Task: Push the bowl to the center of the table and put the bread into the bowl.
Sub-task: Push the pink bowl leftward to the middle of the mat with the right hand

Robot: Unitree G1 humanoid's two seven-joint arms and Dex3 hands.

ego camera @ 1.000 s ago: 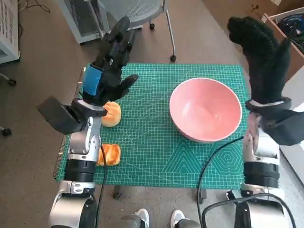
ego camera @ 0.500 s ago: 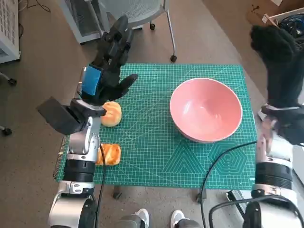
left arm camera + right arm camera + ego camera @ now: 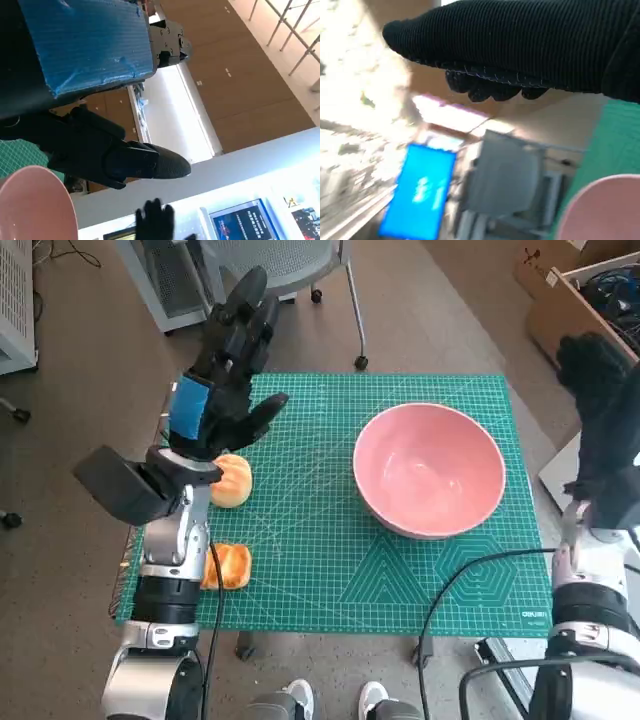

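Head view. The pink bowl (image 3: 430, 470) stands on the green mat of the counter (image 3: 320, 580), right of its middle; neither robot hand touches it. My right robot hand (image 3: 603, 430) is raised beyond the counter's right edge, outboard of the bowl; nothing is in it, and whether its fingers are spread or curled I cannot tell. My left robot hand (image 3: 222, 380) hangs above the mat's left part, fingers apart, holding nothing. Two pieces of bread lie by my left forearm: one bun (image 3: 231, 480) just beneath that hand, a second piece (image 3: 229, 565) nearer the counter's front edge.

I judge the step in hand to be the push, not yet begun. The next move calls for lowering my right robot hand against the bowl's outer right wall and pressing leftward, low enough to slide rather than tip it.
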